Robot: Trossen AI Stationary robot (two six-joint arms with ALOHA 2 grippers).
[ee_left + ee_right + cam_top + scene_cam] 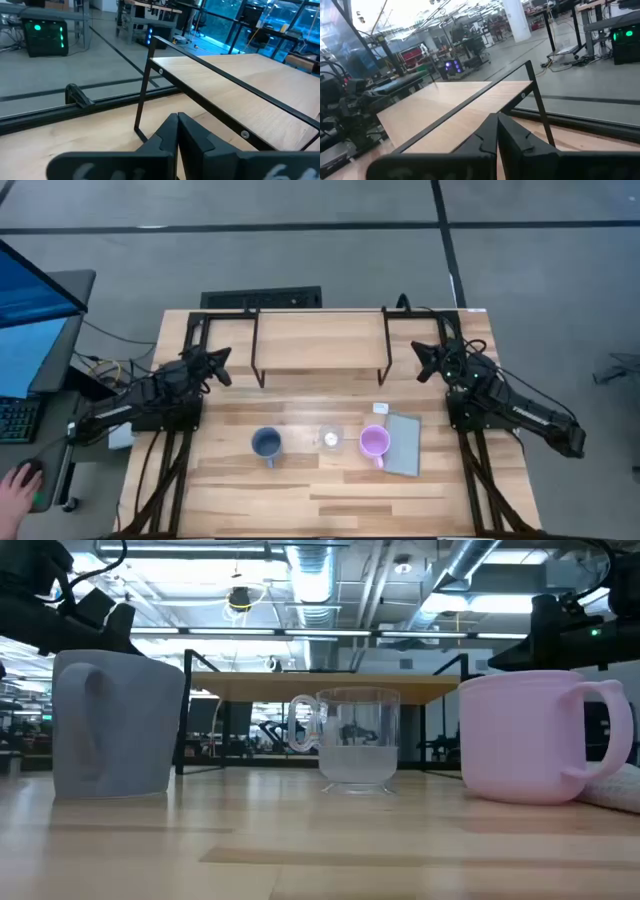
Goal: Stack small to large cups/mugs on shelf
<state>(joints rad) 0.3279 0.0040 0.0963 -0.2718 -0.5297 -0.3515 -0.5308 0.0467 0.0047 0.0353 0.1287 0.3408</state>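
Note:
Three cups stand upright in a row on the wooden table. The blue-grey mug is on the left. The clear glass cup is in the middle. The pink mug is on the right. The shelf stands on black legs at the table's far side, with nothing on it. My left gripper is shut and empty by the shelf's left end. My right gripper is shut and empty by the shelf's right end.
A flat grey pad lies to the right of the pink mug, and a small white tag lies just beyond that mug. A person's hand rests on a mouse beside the table's left edge. Black frame rails run along both sides.

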